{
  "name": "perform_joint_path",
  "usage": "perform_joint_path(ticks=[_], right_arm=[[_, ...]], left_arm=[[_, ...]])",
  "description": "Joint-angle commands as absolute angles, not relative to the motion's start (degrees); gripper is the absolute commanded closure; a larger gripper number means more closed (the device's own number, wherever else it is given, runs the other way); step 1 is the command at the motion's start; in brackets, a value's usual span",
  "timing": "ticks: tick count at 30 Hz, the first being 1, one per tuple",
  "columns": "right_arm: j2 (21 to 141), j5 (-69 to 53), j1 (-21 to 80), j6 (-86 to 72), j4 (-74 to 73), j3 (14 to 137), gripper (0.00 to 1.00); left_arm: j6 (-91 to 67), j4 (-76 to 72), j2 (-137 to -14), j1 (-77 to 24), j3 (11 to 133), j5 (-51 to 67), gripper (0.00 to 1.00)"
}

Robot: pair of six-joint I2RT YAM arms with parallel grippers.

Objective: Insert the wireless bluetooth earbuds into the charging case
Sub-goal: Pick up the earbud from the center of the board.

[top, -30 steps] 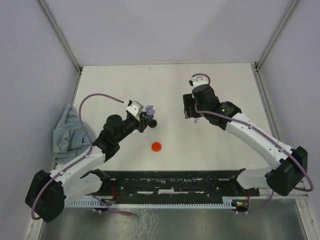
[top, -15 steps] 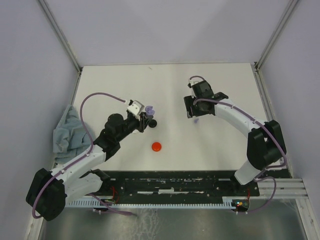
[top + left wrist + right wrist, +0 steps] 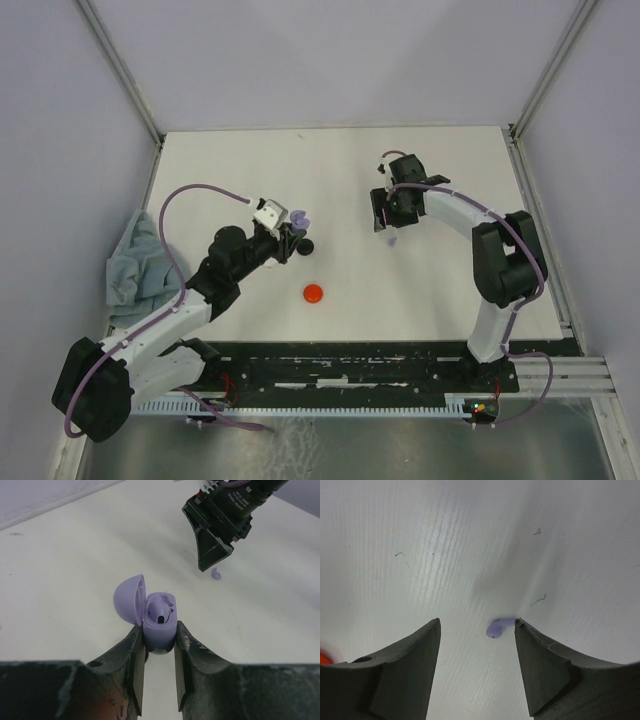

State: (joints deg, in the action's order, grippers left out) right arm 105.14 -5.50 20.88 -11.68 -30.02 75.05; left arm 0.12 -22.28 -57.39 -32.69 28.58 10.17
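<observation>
Fingers [image 3: 405,675] on your right gripper [image 3: 477,623] stand open with nothing in them, and the little lavender earbud [image 3: 496,628] lies on the table [image 3: 420,540] below their tips, not yet touched. Your left gripper [image 3: 158,630] is squeezed tight on the lavender charging case [image 3: 160,612], lid up, at 9 o'clock from the bud in the top view. You look to be at the pick-up step: slide a bit toward 3 o'clock so the bud sits in the middle, then go down and close softly.

A crumpled grey-blue cloth [image 3: 135,265] lies at the left edge of the white table [image 3: 250,170]. A small red disc [image 3: 314,292] sits near the table's middle, well apart from the cloth.
</observation>
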Motion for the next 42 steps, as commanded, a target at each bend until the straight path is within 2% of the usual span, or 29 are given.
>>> perform_joint_path(ticks=[1,15,30,42], right_arm=[[108.27,-9.84,20.17,-10.43,-29.28,79.48,0.31],[110.82,-13.25,18.72,-9.31,-33.30,77.00,0.32],[107.72,-16.33,18.80,-9.58,-33.63,71.05,0.38],[108.22,-16.63,18.90,-11.41,-30.85,71.45,0.39]], left_arm=[[1.93,-22.33,-56.93,-32.48,31.95,11.51,0.97],[1.73,-22.04,-56.04,-32.37,32.07,12.54,0.97],[1.30,-22.01,-55.08,-32.36,31.91,12.92,0.97],[1.14,-22.15,-55.11,-32.34,31.85,13.10,0.97]])
